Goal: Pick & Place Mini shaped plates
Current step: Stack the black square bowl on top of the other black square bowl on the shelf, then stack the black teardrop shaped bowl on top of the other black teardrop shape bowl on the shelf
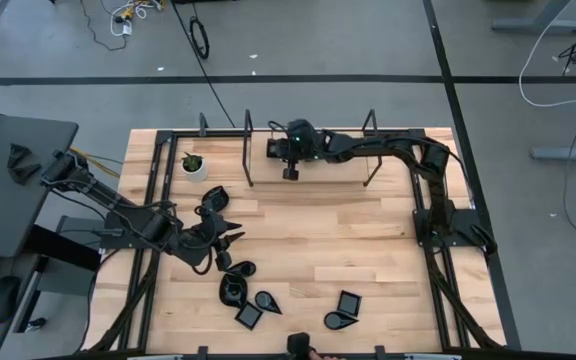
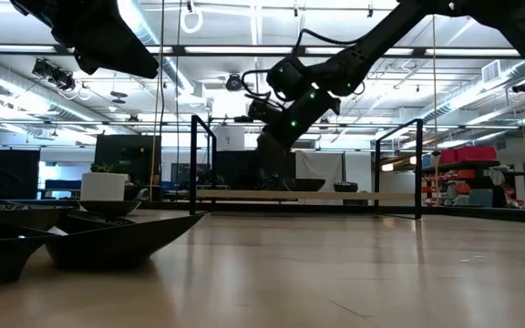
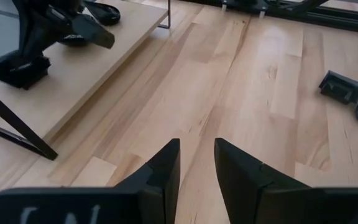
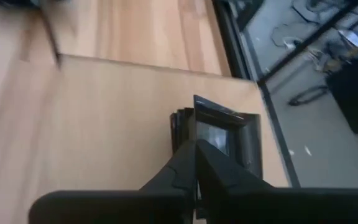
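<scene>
**Right gripper pressed together above the stacked square plates on the raised shelf**

Nearest the table's front edge, loose mini shaped plates (image 1: 249, 316) are seen from above: square ones (image 1: 349, 303) and a teardrop one (image 1: 341, 320), with more clustered beside the left gripper (image 1: 230, 240). In the low view these same dishes (image 2: 117, 239) are shown only as dark edge-on profiles. The left gripper's fingers (image 3: 165, 171) are held slightly spread over bare wood, with nothing between them; two plates (image 3: 340, 86) are visible well apart from it. A small white pot (image 1: 195, 166) with a plant stands farther back. At the far edge, the right gripper (image 1: 291, 173) is positioned over the raised wooden shelf (image 1: 338, 150). Both wrist views reveal a stack of square plates (image 4: 225, 134) at the shelf's corner, directly beyond the fingertips (image 4: 188, 163), which are pressed together, a plate's rim seen between them
</scene>
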Robot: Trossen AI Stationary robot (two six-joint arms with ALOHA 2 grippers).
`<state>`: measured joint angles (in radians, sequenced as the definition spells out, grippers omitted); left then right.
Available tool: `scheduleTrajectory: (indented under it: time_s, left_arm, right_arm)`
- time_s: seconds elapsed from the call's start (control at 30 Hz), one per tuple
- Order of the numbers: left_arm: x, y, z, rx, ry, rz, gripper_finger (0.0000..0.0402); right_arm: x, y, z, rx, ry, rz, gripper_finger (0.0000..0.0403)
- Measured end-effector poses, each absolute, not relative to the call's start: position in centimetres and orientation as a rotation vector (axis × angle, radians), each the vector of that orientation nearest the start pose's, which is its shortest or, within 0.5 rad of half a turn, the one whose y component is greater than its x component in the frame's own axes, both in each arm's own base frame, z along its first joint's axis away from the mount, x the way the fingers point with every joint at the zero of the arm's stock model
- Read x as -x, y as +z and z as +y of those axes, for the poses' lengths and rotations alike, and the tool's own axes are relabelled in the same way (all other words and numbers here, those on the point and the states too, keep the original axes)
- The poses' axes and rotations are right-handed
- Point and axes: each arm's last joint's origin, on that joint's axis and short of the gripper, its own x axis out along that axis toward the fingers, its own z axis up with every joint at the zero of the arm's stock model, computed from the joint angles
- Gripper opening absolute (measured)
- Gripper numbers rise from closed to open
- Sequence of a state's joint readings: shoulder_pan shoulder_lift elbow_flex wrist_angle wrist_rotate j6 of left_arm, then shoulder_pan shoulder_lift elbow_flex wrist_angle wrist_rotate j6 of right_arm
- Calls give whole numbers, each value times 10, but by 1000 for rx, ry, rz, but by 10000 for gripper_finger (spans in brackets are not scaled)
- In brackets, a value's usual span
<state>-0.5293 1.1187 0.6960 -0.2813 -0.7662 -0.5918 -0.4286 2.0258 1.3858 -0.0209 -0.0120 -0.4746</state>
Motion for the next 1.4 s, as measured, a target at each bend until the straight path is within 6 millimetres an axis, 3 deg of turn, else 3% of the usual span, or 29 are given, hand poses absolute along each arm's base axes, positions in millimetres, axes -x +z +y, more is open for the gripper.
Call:
scheduleTrajectory:
  time_s: [0.23, 0.43, 0.63, 0.77, 0.9, 1.03, 1.4]
  left_arm:
    - [-200, 238, -94, 148, 379, 469, 106]
    - [-200, 238, -94, 148, 379, 469, 106]
    - [-200, 238, -94, 147, 379, 470, 106]
    - [-200, 238, -94, 145, 382, 469, 106]
    - [-200, 238, -94, 144, 383, 470, 106]
    - [-200, 237, -94, 142, 385, 471, 106]
    - [-200, 238, -93, 131, 422, 446, 106]
  right_arm:
    - [-400, 172, -183, 301, -267, 722, 57]
    - [-401, 175, -180, 288, -269, 713, 112]
    - [-397, 203, -170, 221, -291, 656, 143]
    - [-388, 236, -153, 121, -309, 609, 139]
    - [-379, 263, -116, 48, -258, 618, 123]
    - [-369, 268, -63, 59, -140, 598, 101]
    - [-336, 213, 99, 61, 123, 478, 40]
